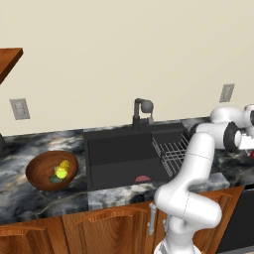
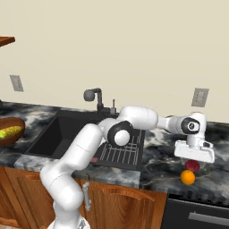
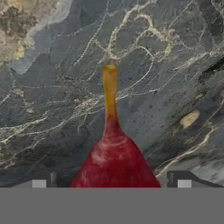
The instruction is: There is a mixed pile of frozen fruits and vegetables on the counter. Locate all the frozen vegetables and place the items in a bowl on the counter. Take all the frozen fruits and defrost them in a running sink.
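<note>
Marbled stone counter (image 2: 165, 172); wooden bowl (image 1: 38, 171); matt black sink (image 1: 124, 154).

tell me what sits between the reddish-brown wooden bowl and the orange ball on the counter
In the right base view, the black rectangular sink with its dark wire rack lies between the wooden bowl and the orange ball.

Plain cream wall (image 1: 124, 49) behind, with grey outlets (image 1: 20, 108) left and right. Brown wooden cabinets (image 1: 109, 228) below, a metal handle (image 2: 86, 197) on one door. Wooden shelf corner (image 1: 9, 58) upper left. Dark panel (image 2: 197, 217) lower right, perhaps an appliance.
</note>
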Available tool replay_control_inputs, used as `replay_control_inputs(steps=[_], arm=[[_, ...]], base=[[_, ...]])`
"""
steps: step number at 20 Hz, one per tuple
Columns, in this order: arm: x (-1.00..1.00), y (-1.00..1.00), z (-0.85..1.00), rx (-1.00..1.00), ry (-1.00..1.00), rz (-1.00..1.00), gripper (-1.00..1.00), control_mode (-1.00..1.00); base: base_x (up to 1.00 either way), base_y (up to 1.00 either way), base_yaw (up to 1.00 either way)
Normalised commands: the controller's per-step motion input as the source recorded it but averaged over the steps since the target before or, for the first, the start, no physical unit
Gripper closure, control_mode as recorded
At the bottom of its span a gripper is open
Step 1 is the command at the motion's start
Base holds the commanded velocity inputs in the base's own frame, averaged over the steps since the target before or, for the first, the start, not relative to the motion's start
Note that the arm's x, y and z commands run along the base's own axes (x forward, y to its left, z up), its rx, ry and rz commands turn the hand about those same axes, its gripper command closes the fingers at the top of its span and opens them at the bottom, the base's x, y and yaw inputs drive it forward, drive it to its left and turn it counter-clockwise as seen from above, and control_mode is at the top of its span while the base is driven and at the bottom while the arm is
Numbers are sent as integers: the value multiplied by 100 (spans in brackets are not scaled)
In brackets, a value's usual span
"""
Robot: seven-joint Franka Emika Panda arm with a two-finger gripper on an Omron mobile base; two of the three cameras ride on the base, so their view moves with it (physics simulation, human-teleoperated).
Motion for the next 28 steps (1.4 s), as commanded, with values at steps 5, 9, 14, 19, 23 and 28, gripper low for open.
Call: replay_control_inputs(steps=[5,9,14,19,23,28], arm=[[-5,10,-21,3,0,-14,100,-100],[-1,0,-1,0,0,-7,100,-100],[0,20,31,-1,-5,-3,100,-100],[2,40,64,-9,-19,0,100,-100],[5,53,46,-13,-11,0,100,-100],[17,89,2,-6,-17,-4,100,-100]], base=[[0,0,0],[0,0,0],[0,0,0],[0,0,0],[0,0,0],[0,0,0]])
